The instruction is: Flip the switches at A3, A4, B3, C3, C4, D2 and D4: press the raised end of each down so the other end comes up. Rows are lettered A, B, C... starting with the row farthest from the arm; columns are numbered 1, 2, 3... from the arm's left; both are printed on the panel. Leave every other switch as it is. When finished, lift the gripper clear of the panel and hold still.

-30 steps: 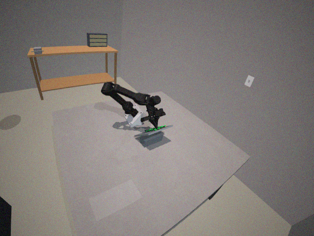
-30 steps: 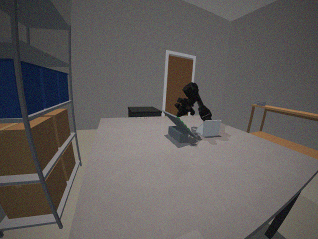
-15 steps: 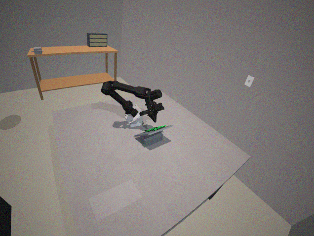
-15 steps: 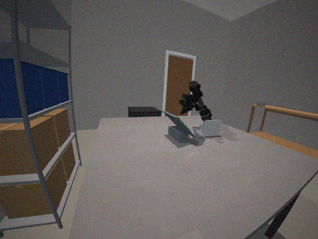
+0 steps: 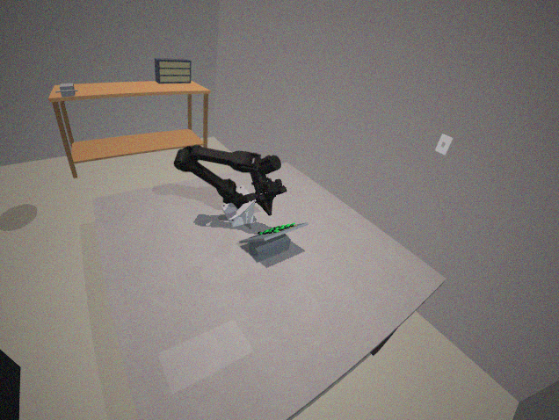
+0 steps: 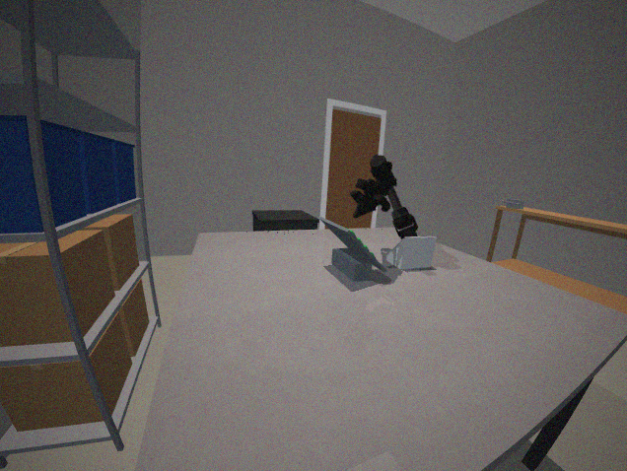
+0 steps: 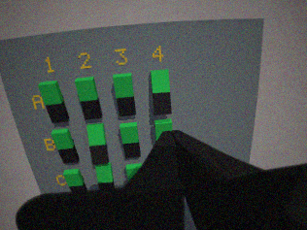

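Observation:
The grey panel (image 5: 246,240) (image 6: 331,226) (image 7: 214,57) sits tilted on a block. My gripper (image 5: 271,213) (image 6: 356,216) (image 7: 170,139) is shut and empty, above the panel's near side in the top and exterior views. In the wrist view, its tips overlap the lower part of switch B4 (image 7: 163,126). Switches A4 (image 7: 160,91) and B2 (image 7: 97,142) show brighter green faces and seem tilted opposite to A1 (image 7: 53,101), A2 (image 7: 88,96), A3 (image 7: 125,93), B1 (image 7: 64,145) and B3 (image 7: 129,140). C1, C2 and C3 show partly; C4 and row D are hidden behind the fingers.
The panel stands on a large pale table (image 5: 203,288) (image 6: 304,354). A white bracket (image 5: 243,215) (image 6: 415,252) is at the arm's base, close to the panel's near edge. A shelf rack (image 6: 63,283) with boxes and a wooden bench (image 5: 131,88) stand away from the table.

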Robot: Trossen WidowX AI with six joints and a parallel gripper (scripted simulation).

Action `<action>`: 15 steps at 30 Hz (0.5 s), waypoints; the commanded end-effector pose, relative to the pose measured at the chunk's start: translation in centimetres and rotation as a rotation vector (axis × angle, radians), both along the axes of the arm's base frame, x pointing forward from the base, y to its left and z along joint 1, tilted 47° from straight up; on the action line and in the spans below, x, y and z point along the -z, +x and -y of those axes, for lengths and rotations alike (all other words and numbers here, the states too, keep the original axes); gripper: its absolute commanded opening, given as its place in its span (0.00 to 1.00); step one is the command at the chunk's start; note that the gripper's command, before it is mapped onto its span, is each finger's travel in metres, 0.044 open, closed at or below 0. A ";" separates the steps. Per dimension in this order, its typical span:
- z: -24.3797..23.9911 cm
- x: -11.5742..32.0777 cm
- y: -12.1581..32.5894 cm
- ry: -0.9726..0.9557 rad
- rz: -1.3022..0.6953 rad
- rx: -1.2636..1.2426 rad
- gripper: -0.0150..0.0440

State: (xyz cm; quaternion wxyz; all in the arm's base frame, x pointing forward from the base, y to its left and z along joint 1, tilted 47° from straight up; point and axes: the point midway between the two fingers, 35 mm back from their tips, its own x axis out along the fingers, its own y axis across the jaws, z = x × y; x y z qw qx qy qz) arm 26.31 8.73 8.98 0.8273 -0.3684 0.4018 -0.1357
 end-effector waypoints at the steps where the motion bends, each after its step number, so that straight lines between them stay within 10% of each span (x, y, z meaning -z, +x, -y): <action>1: 1.2 1.0 1.1 0.002 0.008 -0.009 0.25; 15: 2.6 2.3 2.6 -0.001 0.019 -0.016 0.25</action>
